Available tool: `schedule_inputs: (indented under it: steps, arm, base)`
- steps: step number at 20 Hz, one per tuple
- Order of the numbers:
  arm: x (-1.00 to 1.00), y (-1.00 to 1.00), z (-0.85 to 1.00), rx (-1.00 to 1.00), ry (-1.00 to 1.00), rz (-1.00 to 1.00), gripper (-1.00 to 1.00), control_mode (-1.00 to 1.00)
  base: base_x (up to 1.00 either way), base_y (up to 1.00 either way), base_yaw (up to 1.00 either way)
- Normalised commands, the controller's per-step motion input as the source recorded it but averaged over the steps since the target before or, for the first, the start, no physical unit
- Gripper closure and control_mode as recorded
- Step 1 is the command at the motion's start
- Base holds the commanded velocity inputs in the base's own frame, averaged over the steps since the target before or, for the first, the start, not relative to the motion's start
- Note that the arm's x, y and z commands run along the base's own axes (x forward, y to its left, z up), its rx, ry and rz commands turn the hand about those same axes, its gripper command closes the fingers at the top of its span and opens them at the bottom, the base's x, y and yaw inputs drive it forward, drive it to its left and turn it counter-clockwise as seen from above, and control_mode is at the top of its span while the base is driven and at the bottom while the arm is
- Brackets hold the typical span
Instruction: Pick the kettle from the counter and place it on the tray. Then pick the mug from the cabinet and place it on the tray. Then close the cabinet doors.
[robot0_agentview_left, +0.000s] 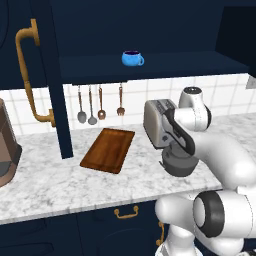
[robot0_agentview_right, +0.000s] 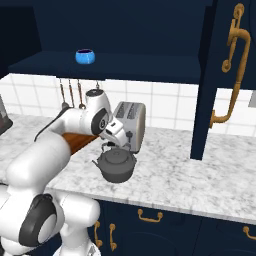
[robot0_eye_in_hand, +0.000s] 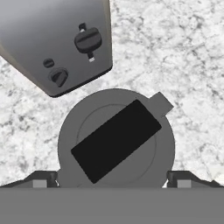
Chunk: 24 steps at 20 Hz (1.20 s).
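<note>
My gripper (robot0_eye_in_hand: 112, 179) hangs straight above the kettle (robot0_agentview_right: 116, 165), its two finger tips spread wide apart, one at each side of the kettle's round body, with nothing between them gripped. In the hand view the kettle's black handle (robot0_eye_in_hand: 116, 141) runs diagonally across the lid below me and its short spout points away toward the open marble. The kettle stands on the counter (robot0_agentview_right: 200, 175) near its front edge, just in front of the silver toaster (robot0_agentview_right: 131, 124), whose control face sits close to the kettle's rim. The tray (robot0_agentview_left: 108, 149) lies flat on the counter nearer the back wall, well apart from the kettle, below the hanging utensils (robot0_agentview_left: 92, 105). The mug (robot0_agentview_left: 132, 58) rests on the cabinet (robot0_agentview_left: 150, 65) shelf above, near its front edge, and the cabinet doors (robot0_agentview_right: 227, 75) stand open at either side.
</note>
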Motion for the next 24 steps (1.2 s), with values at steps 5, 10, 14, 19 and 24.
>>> schedule_inputs:
  steps: [5,10,14,19,24]
  arm:
    - [0.14,0.0,-0.19,0.0,0.02,-0.06,-1.0,-1.0]
    - [0.22,0.0,-0.18,0.0,0.03,-0.05,-1.0,-1.0]
    - [0.1,-0.01,-0.1,0.0,0.06,-0.05,1.0,-1.0]
    - [0.0,0.0,-0.17,0.0,0.03,-0.03,1.0,-1.0]
    - [0.0,0.0,-0.08,0.0,0.0,-0.01,1.0,-1.0]
  base:
    - [0.0,0.0,0.0]
    - [0.0,0.0,0.0]
    - [0.0,0.0,0.0]
    - [0.0,0.0,0.0]
    - [0.0,0.0,0.0]
